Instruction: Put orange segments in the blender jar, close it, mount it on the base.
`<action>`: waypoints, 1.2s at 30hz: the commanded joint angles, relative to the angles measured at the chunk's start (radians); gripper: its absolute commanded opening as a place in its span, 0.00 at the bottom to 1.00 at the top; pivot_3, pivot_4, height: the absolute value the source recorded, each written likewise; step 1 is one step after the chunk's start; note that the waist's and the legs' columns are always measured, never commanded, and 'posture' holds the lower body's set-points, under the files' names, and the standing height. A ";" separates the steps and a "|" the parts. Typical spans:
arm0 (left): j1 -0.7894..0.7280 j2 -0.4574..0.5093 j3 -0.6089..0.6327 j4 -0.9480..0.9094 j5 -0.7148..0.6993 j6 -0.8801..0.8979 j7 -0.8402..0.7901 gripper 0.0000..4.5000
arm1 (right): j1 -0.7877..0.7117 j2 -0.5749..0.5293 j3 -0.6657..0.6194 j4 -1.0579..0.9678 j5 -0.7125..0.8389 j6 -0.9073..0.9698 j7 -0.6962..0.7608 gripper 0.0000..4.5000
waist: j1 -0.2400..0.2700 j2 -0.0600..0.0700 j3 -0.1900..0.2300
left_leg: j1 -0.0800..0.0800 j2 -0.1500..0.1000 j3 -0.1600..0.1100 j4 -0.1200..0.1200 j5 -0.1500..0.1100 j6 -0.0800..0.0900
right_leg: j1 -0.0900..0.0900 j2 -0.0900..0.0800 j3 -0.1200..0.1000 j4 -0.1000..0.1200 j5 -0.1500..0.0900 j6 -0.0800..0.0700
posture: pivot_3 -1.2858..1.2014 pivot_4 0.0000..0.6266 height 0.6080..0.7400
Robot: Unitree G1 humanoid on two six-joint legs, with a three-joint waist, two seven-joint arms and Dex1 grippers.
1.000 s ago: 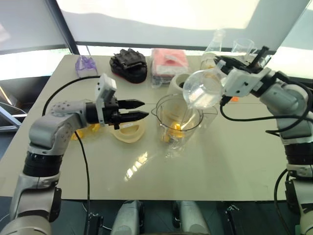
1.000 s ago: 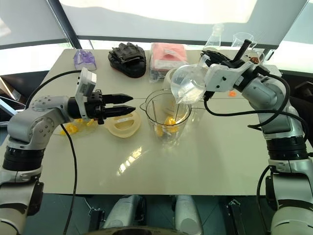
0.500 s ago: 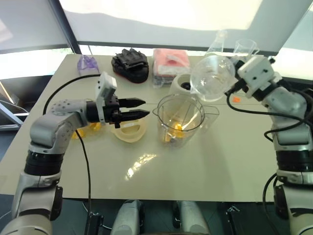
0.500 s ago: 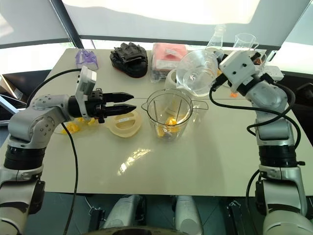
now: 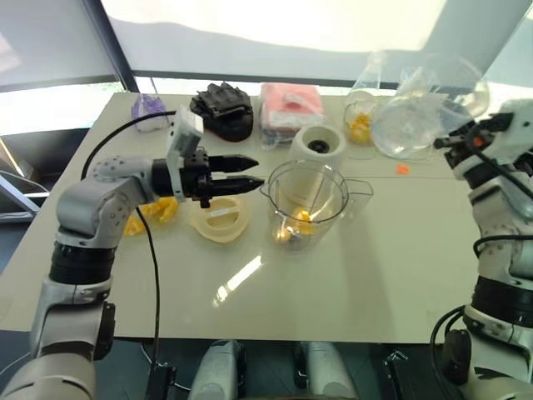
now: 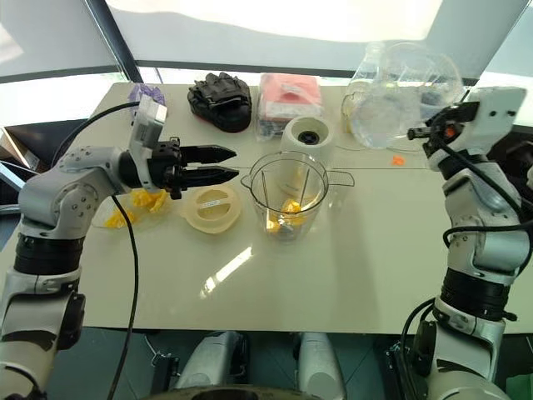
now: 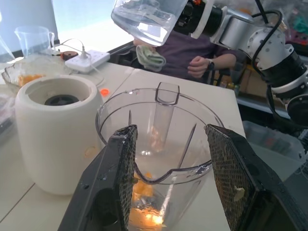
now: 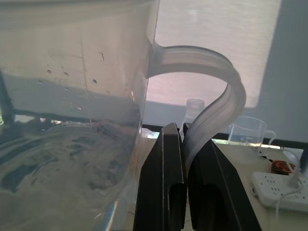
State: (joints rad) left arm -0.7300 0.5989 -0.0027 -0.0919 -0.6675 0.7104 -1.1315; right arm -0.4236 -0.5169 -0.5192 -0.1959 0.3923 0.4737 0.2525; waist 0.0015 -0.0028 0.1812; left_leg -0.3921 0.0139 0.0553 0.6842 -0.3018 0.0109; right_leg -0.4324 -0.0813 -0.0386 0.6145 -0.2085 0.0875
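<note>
Blender jar (image 5: 306,204) sits centre frame on tabletop (image 5: 350,283), orange segments (image 5: 293,227) inside. Light, rigid, slick plastic; prob. best held by side handle. Left gripper (image 5: 246,182) jaws half-open, empty; right gripper (image 8: 184,144) jaws clamped on pitcher (image 5: 416,117) handle, upper right.

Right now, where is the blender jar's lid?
The cream lid lies flat on the table, left of the blender jar and just below the left gripper in the head views.

Your left arm reaches in from the left, its end effector (image 5: 250,177) held level and pointing right, black fingers (image 7: 230,182) parted with nothing between them. Your right arm is raised at the far right, its end effector (image 8: 184,144) pinched tight on a clear pitcher's handle (image 8: 211,96).
</note>
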 commanded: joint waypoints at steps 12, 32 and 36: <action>-0.028 -0.032 -0.010 -0.016 -0.001 -0.008 -0.009 0.52 | 0.218 0.047 -0.076 0.345 -0.173 -0.296 -0.170 0.01 | -0.018 0.000 0.000 | 0.003 -0.001 0.001 0.000 0.000 0.000 | 0.001 0.001 0.003 0.001 0.000 -0.001 | 0.52 0.24 1.00; 0.039 -0.018 0.015 -0.083 -0.030 0.021 0.075 0.52 | 0.122 0.020 0.047 0.818 -0.280 -0.619 -0.240 0.07 | -0.018 0.001 0.000 | 0.003 -0.001 0.003 0.000 0.000 0.000 | 0.001 0.001 0.006 0.000 0.000 -0.001 | 0.52 0.24 1.00; 0.036 -0.025 0.010 -0.083 -0.031 0.019 0.082 0.52 | 0.137 0.034 0.055 0.837 -0.286 -0.639 -0.274 0.43 | -0.021 0.001 0.000 | 0.003 -0.001 0.003 0.000 0.000 0.000 | 0.001 0.001 0.006 0.000 0.000 -0.001 | 0.52 0.24 1.00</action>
State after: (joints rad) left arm -0.6801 0.5746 -0.0120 -0.1501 -0.6852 0.7379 -1.0563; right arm -0.2908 -0.4817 -0.4661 0.6435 0.1116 -0.1389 -0.0071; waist -0.0190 -0.0019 0.1809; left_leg -0.3889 0.0126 0.0581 0.6842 -0.3014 0.0108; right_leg -0.4316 -0.0801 -0.0322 0.6150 -0.2082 0.0864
